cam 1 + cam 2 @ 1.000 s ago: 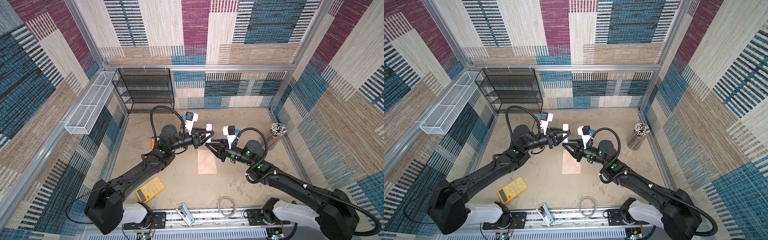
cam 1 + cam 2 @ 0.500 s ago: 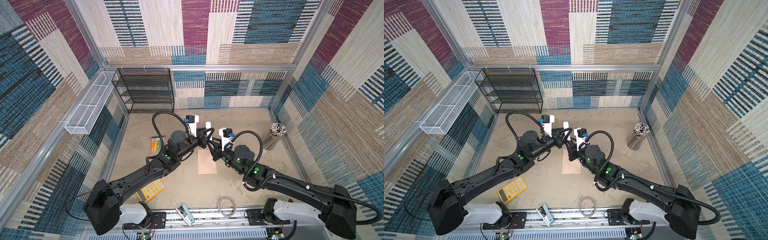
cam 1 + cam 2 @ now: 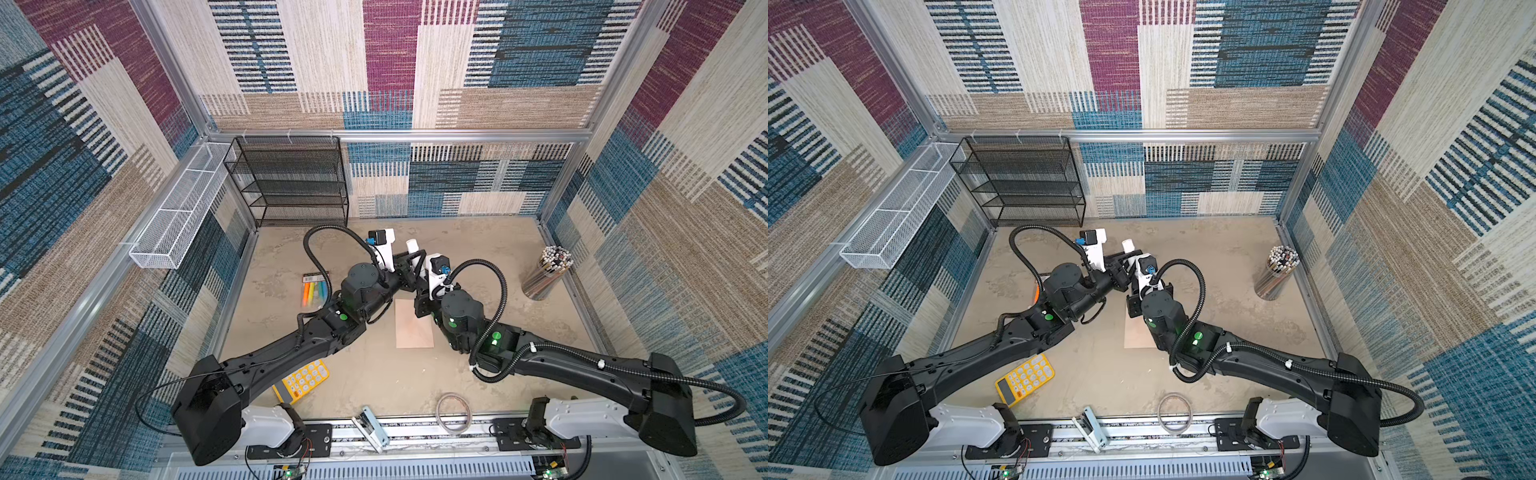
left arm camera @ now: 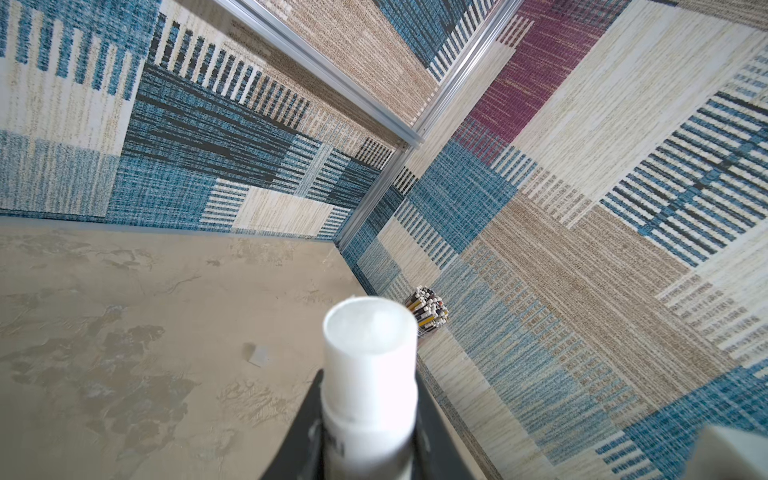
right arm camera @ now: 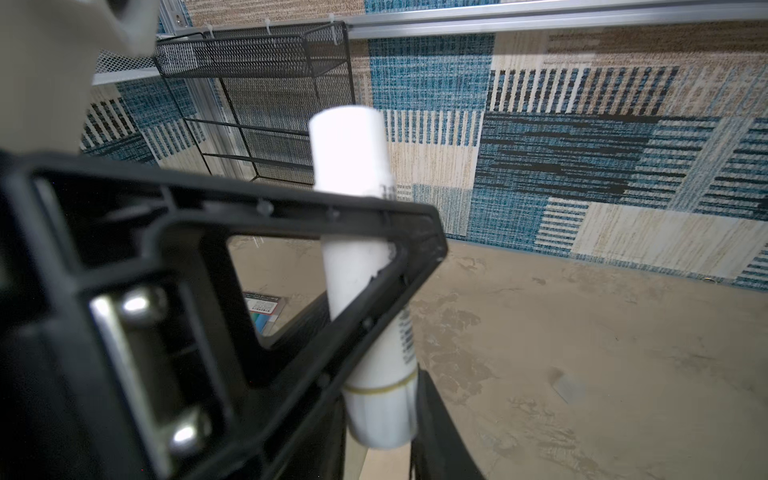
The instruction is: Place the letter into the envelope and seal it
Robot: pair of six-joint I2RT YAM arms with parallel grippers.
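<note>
white tube (image 3: 412,246) now shared by both grippers, near the far end of the envelope (image 3: 413,328).
a second ago the right gripper (image 5: 382,419) was already shut on the tube while the left gripper (image 4: 369,399) held it too; they are still together. the left jaws are narrow and clamped on the tube's middle, and the right jaws are narrow too, seemingly closed on its lower end. this looks like glue being uncapped for sealing. the envelope lies flat on the table, partly under the right arm. the letter shows nowhere; it may be inside already, but i cannot tell. both top views bury the grip behind the wrists. the right wrist view shows the tube passing the left finger into its own jaws; the left wrist view gives only the tube's round end.
</note>
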